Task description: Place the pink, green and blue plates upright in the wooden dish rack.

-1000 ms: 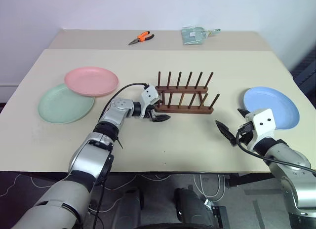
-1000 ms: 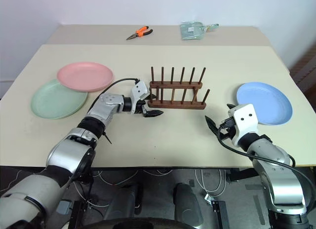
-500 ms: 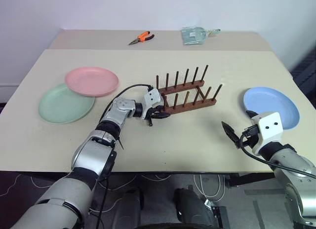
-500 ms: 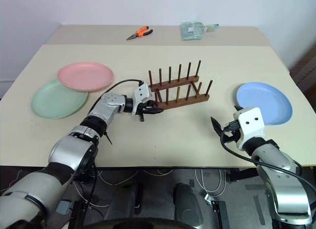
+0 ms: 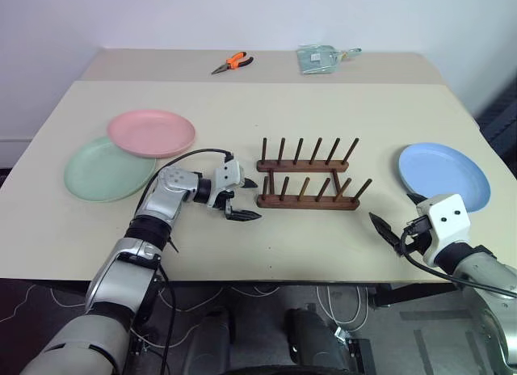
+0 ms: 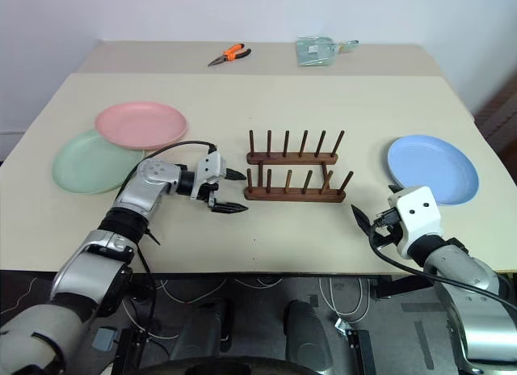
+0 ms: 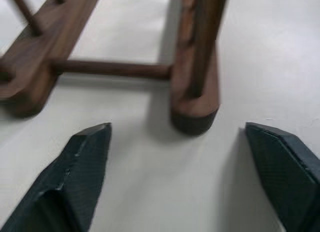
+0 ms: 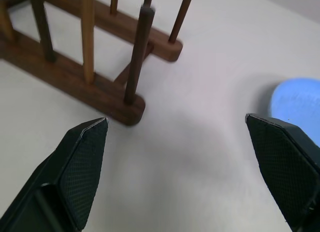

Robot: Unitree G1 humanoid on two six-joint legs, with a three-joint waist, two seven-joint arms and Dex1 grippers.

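The wooden dish rack (image 5: 307, 185) stands empty at the table's middle, its bars running left to right. My left gripper (image 5: 249, 200) is open just off the rack's left end (image 7: 192, 92), touching nothing. The pink plate (image 5: 151, 132) lies flat at the left, overlapping the rim of the green plate (image 5: 101, 171). At the right lies the blue plate (image 5: 444, 177), also flat. My right gripper (image 5: 397, 217) hovers open near the front edge, between the rack and the blue plate (image 8: 295, 104), holding nothing.
Orange-handled pliers (image 5: 232, 63) and a pale green packet (image 5: 321, 57) lie on the back table. Bare tabletop runs in front of the rack up to the table's front edge (image 5: 266, 276).
Half a second ago my left gripper was at the rack's left end with the rack skewed. The rack now sits straight; the gripper has drawn back left. The right arm eased back.
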